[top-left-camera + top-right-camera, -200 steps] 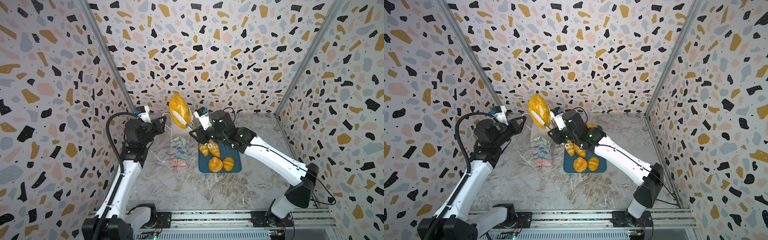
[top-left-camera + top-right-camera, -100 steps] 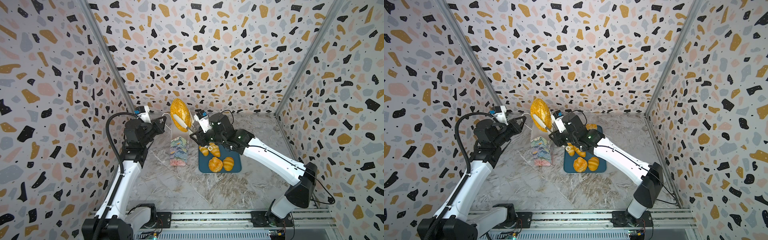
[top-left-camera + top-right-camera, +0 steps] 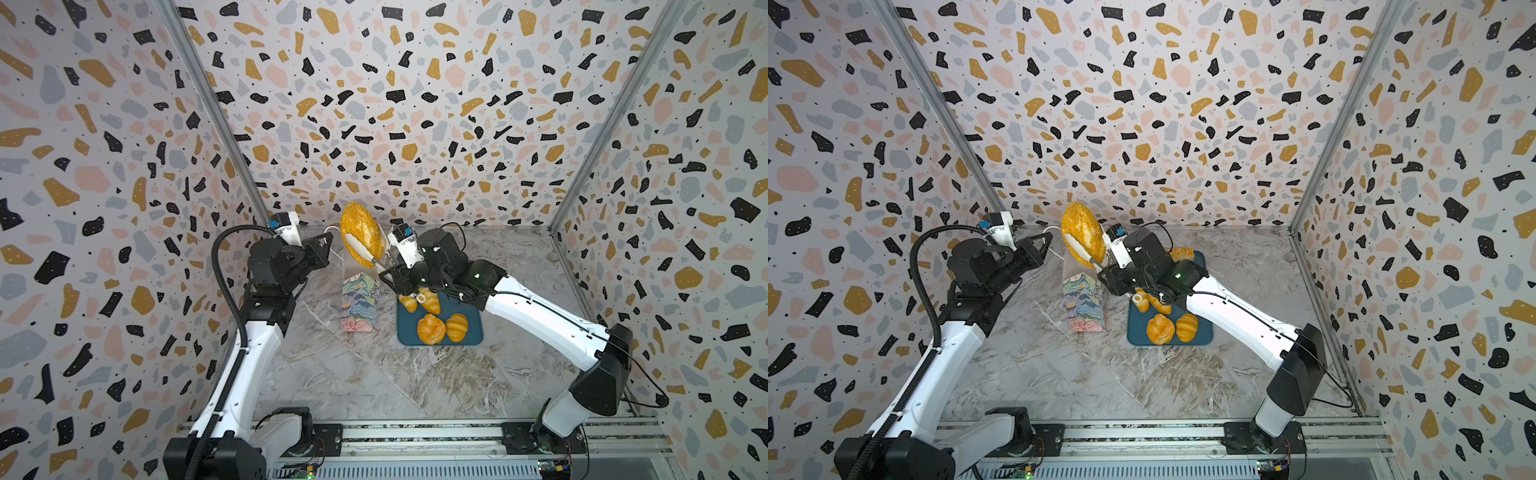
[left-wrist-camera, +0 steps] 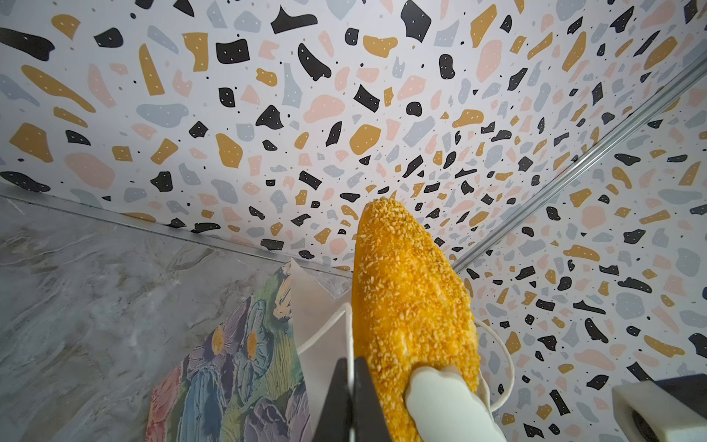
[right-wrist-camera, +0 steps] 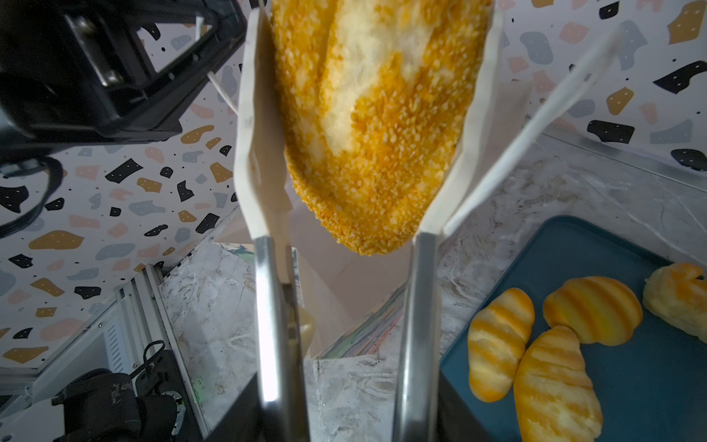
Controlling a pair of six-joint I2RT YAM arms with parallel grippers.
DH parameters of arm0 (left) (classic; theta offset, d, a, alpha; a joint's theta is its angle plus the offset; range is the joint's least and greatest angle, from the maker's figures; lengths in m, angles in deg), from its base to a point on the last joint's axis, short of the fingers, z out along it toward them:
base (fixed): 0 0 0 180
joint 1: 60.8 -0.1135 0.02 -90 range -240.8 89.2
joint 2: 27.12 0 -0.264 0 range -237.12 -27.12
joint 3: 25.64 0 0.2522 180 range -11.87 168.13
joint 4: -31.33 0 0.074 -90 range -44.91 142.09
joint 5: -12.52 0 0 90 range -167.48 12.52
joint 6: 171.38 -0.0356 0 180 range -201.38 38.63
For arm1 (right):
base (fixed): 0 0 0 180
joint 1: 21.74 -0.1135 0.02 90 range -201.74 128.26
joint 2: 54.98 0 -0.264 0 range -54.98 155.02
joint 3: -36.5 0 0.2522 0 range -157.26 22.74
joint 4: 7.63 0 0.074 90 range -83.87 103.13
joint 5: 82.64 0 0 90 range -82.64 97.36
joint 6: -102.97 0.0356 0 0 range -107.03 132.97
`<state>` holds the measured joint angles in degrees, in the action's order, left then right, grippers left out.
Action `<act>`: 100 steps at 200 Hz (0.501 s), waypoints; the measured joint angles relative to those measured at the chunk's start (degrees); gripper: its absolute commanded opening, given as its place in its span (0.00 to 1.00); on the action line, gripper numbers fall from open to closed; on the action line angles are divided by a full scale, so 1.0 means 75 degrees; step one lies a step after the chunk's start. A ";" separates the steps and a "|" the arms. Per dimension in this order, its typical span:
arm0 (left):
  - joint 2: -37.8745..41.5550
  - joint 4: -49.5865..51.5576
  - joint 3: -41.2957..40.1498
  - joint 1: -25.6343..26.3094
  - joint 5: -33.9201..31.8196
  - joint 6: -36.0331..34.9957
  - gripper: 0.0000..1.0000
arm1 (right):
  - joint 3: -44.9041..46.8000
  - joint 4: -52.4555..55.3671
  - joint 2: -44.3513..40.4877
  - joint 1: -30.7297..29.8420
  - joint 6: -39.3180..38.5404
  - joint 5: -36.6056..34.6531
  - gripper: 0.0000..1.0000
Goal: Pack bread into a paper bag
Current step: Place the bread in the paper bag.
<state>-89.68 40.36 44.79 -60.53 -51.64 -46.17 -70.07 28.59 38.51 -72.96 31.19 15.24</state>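
Note:
The large seeded oval loaf of bread [image 3: 360, 232] [image 3: 1082, 232] hangs tilted, its lower end over the mouth of the paper bag [image 3: 359, 303] [image 3: 1084, 305]. My right gripper [image 3: 363, 249] [image 5: 373, 57] is shut on it, with a white finger [image 4: 440, 394] on each side. The bag stands upright, its white inside [image 5: 344, 275] showing below the loaf [image 5: 367, 134]. My left gripper [image 3: 328, 241] [image 4: 350, 367] is shut on the bag's white cord handle [image 4: 325, 329] and holds it out to the left. Striped rolls [image 3: 430, 301] and round buns [image 3: 431, 328] lie on the tray.
A dark-teal tray [image 3: 473, 332] [image 3: 1204, 336] lies flat right of the bag, under my right arm. One more roll [image 3: 1181, 252] sits at its far end. Patterned walls close in on the left, back and right sides. The marble floor [image 3: 374, 382] stretches toward the front rail.
The loaf and my right gripper have come down a little toward the bag's mouth. The left arm and the bag have stayed put.

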 measured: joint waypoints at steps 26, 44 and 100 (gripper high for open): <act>0.0006 0.0006 0.0000 0.0000 0.0000 0.0000 0.00 | 0.0000 0.0009 0.0000 0.0000 -0.0006 0.0003 0.59; 0.0017 0.0020 0.0000 0.0000 0.0000 -0.0003 0.00 | 0.0000 0.0012 0.0000 0.0000 0.0000 0.0003 0.61; 0.0020 0.0055 0.0000 0.0000 -0.0006 -0.0003 0.00 | -0.0017 -0.0012 0.0000 0.0052 0.0050 -0.0061 0.65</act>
<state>-89.53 40.77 44.79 -60.53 -51.68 -46.20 -70.21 28.50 38.51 -72.57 31.56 14.78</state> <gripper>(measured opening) 0.048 0.657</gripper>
